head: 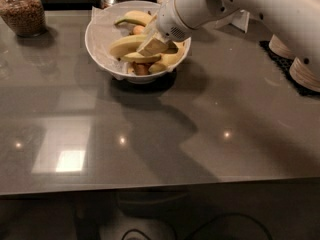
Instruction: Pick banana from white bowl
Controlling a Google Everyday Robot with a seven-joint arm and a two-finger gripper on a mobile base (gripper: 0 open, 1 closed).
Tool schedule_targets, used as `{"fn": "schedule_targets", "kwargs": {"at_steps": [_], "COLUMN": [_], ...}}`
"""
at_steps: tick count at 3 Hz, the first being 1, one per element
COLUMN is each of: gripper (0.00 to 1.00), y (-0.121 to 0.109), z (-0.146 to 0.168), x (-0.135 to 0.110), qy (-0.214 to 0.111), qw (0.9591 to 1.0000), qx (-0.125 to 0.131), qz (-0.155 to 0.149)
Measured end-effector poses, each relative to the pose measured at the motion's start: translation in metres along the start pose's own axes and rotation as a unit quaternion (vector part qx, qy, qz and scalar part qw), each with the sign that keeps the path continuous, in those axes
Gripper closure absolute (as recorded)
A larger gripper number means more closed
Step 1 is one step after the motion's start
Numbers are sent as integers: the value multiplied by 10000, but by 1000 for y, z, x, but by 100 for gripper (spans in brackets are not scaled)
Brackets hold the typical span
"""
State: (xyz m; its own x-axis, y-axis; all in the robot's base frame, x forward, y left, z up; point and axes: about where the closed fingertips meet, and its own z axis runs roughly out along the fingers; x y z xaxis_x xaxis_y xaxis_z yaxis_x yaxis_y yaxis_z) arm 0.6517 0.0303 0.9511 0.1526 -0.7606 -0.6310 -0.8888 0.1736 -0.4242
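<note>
1. Overall, the camera view looked down on a grey, glossy table (160,134) with ceiling lights mirrored in it. The white bowl (100,59) stood toward eleven o'clock of the field.
2. Arm: a white arm (240,6) entered from two o'clock and sloped down toward the bowl. It ended over the bowl's middle.
3. Gripper (152,46): it sat inside the bowl, just right of centre. It was clenched on the banana (125,46), with one beige pad lying across the fruit's right end and the opposite pad hidden behind it.
4. Task object: the banana, pale yellow and nearly straight, lay across the bowl's middle. It ran from the nine o'clock side to the gripper, above the other fruit. Whether it touched the fruit beneath could not be told.
5. Other contents of the bowl:
   - a curved banana (132,18) with a green stem tip, at twelve o'clock;
   - a small orange fruit (138,30), just below that banana;
   - more yellow bananas (167,59), at four o'clock, under the gripper.
6. Surroundings:
   - a glass jar (22,11) of brown contents stood at ten o'clock of the table, well apart from the bowl;
   - stacked beige bowls (300,64) rested on a black mat (280,59) at three o'clock.
</note>
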Motion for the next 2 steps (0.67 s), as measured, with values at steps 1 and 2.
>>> {"fn": "schedule_targets", "kwargs": {"at_steps": [1, 2], "gripper": [100, 100], "y": [2, 12], "z": [-17, -48], "x": [2, 7], "qy": [-460, -1015], "qw": [9988, 9940], "qx": [86, 201], "qz": [120, 363]}}
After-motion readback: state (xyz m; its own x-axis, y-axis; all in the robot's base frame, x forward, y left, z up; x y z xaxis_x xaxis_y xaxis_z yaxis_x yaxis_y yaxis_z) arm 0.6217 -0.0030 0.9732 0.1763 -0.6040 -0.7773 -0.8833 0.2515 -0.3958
